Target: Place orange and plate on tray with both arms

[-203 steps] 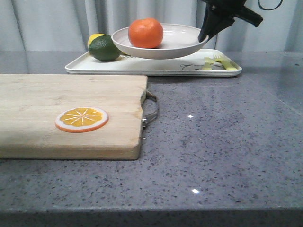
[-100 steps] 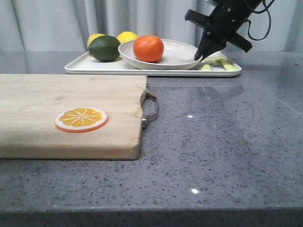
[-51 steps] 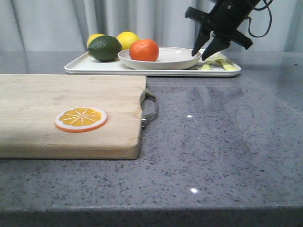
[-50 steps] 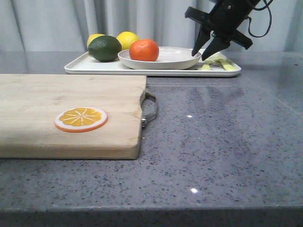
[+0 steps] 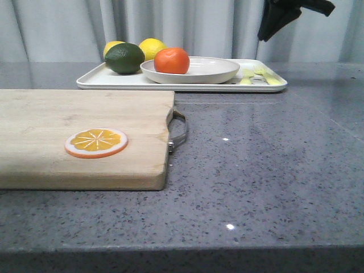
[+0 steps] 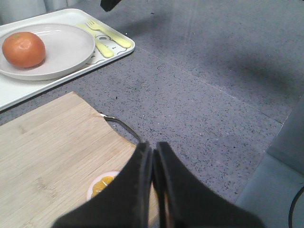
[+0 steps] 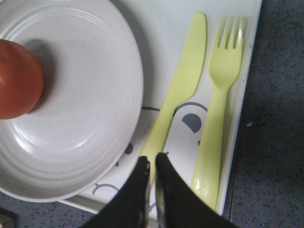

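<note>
Since the preceding frame the right gripper (image 5: 277, 20) has let go of the plate's (image 5: 210, 69) rim and risen above the tray's (image 5: 91, 82) right end, its fingers now nearly together and empty. From left to right: cutting board (image 5: 57, 114) bearing an orange slice (image 5: 95, 142); on the tray, a lime (image 5: 124, 58), a lemon (image 5: 152, 48), the orange (image 5: 172, 60) resting in the plate's left part, then a yellow knife (image 7: 178, 88) and fork (image 7: 219, 95). The left gripper (image 6: 153, 156) hangs above the board's handle end, fingers together, holding nothing.
</note>
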Action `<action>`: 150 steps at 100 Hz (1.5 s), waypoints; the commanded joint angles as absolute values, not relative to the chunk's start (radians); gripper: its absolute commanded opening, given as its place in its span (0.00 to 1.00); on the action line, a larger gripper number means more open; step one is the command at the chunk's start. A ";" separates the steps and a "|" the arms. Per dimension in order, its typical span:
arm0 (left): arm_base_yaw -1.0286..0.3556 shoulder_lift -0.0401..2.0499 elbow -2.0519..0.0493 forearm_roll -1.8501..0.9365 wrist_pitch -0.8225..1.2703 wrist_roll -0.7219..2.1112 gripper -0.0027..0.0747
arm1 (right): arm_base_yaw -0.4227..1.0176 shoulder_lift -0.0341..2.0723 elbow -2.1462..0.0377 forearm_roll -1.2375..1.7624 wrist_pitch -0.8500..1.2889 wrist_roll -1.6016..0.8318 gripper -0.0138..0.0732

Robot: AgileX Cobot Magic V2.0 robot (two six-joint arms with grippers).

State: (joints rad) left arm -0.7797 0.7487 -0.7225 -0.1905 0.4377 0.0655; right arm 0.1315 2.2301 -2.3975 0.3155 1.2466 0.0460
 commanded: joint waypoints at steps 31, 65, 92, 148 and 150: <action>-0.780 0.744 -0.750 -0.201 0.372 0.058 0.01 | 0.141 1.975 -2.313 0.317 1.284 -0.012 0.13; -0.780 0.744 -0.750 -0.201 0.372 0.059 0.01 | 0.141 1.681 -1.979 0.317 1.144 -0.058 0.13; -0.780 0.744 -0.750 -0.201 0.366 0.059 0.01 | 0.141 1.357 -1.588 0.317 0.974 -0.101 0.13; -0.780 0.744 -0.750 -0.205 0.365 0.059 0.01 | 0.141 0.875 -1.000 0.317 0.706 -0.188 0.13; -0.780 0.744 -0.750 -0.205 0.365 0.059 0.01 | 0.141 0.862 -0.982 0.317 0.695 -0.193 0.13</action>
State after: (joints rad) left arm -0.7797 0.7487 -0.7225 -0.1905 0.4377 0.0655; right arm 0.1422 0.9178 -1.0122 0.3042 0.8076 -0.1710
